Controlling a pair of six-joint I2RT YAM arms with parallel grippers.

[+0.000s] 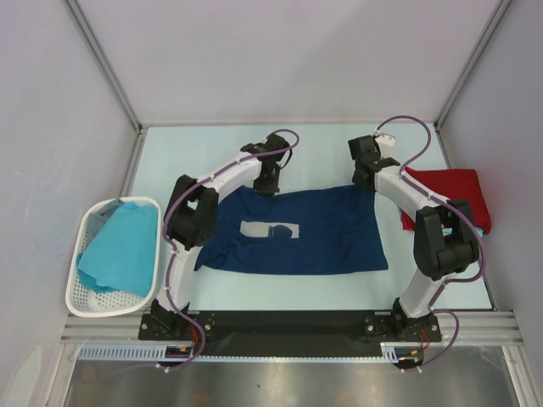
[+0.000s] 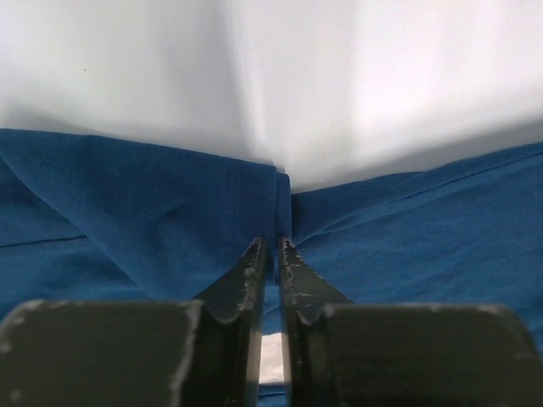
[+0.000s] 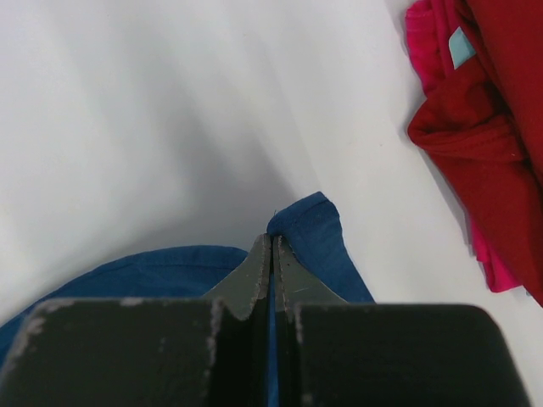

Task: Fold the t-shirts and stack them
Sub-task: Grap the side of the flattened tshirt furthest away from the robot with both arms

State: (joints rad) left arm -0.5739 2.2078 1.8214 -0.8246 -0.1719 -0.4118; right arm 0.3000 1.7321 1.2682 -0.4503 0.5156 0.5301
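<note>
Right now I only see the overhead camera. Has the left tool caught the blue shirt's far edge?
Observer: Its wrist camera shows the left tool nearly closed, a ridge of the blue shirt pinched between the tips.
Visitor: And the right one?
Observer: The right tool is shut on the shirt's corner; blue cloth shows between its fingers.
Visitor: Is the red pile just one shirt?
Observer: Up close, a pinker cloth shows along the red shirt's edge.
</note>
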